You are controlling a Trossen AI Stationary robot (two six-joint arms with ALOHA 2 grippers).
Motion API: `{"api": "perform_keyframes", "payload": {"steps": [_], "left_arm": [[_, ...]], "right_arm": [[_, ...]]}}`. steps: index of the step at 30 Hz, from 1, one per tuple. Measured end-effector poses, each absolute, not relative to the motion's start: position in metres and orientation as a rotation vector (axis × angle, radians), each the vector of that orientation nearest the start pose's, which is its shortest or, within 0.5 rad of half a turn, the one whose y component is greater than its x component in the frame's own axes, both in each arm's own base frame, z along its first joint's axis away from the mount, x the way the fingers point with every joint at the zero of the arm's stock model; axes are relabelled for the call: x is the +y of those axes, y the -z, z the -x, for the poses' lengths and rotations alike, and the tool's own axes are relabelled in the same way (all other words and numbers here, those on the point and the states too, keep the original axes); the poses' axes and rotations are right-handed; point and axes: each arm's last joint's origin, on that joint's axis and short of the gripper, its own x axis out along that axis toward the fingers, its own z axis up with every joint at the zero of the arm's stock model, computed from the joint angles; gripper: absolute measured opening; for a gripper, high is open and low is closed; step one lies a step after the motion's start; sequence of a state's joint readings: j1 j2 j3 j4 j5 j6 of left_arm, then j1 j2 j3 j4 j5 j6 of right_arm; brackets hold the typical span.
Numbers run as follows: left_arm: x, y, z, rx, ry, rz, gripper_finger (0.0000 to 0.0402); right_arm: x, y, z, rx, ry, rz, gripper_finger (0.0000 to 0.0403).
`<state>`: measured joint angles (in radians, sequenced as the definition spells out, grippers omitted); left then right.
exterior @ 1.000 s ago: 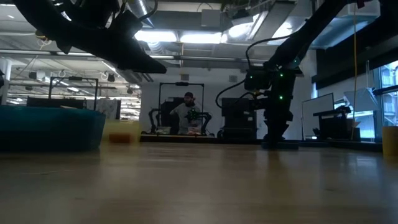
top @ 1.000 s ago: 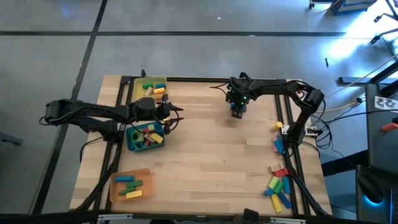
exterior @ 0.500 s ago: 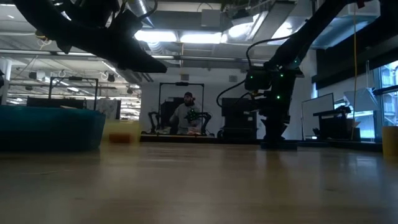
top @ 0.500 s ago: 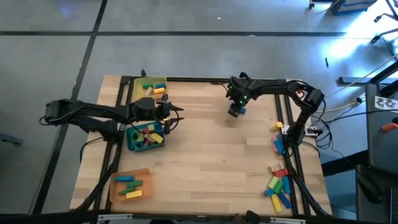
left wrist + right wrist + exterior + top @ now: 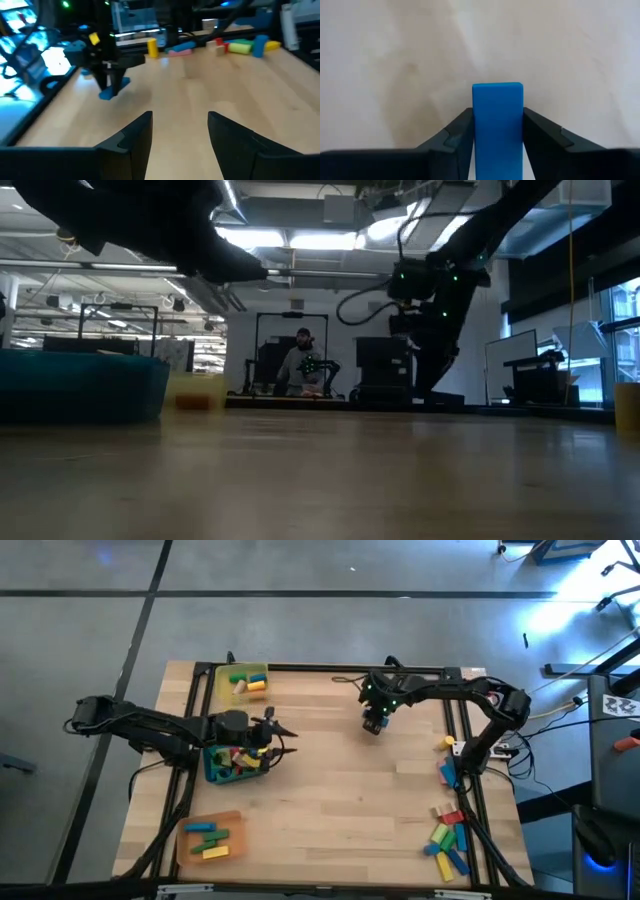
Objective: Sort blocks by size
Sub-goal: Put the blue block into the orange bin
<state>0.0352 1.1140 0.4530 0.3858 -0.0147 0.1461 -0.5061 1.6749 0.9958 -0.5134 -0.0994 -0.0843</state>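
My right gripper [image 5: 375, 724] hangs over the far middle of the table, shut on a blue block [image 5: 497, 100]; the left wrist view shows that block [image 5: 114, 91] low over the wood. My left gripper [image 5: 277, 736] stands open and holds nothing, level above the right rim of the blue tray [image 5: 212, 768], which holds several blocks. More blocks lie in the yellow tray [image 5: 243, 683] at the far left and in the orange tray [image 5: 210, 837] at the near left. Loose blocks [image 5: 448, 840] lie flat on the table at the near right. My right gripper pinches the blue block between its two fingers, by its two long side faces [image 5: 476, 125]. The fingers come from above, slanting steeply down, and lie along the block, whose free end sticks out past the fingertips. The block is lifted clear of the table.
A yellow block [image 5: 446, 742] and a blue and pink pair [image 5: 446, 772] lie along the right rail. The middle of the table [image 5: 350, 800] is bare wood. In the low view a person [image 5: 300, 365] sits in the room beyond the far edge.
My right gripper has risen off the table with the blue block, gone a little toward the left edge and rolled about its own axis. My left gripper has swung toward the near edge, from beside the blue tray's far corner to over its right rim, staying open.
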Motion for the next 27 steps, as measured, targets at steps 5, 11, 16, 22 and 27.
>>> {"api": "perform_keyframes", "payload": {"steps": [5, 11, 16, 22, 27], "left_arm": [[-0.009, -0.208, -0.224, 0.325, 0.040, -0.089, 0.0175], [-0.031, -0.204, -0.211, 0.432, 0.100, -0.012, 0.0175], [-0.047, -0.205, -0.194, 0.505, 0.087, 0.035, 0.0175], [-0.061, -0.209, -0.171, 0.552, 0.077, 0.085, 0.0175], [-0.064, -0.226, -0.155, 0.579, 0.103, 0.097, 0.0175]], "right_arm": [[-0.118, -0.173, -0.294, 1.098, 0.250, -0.256, 0.0139], [-0.073, -0.180, -0.322, 0.956, 0.162, -0.238, 0.0147], [-0.029, -0.191, -0.342, 0.787, 0.058, -0.228, 0.0141], [0.023, -0.208, -0.359, 0.553, -0.046, -0.229, 0.0147], [0.062, -0.209, -0.371, 0.413, -0.106, -0.220, 0.0142]]}}
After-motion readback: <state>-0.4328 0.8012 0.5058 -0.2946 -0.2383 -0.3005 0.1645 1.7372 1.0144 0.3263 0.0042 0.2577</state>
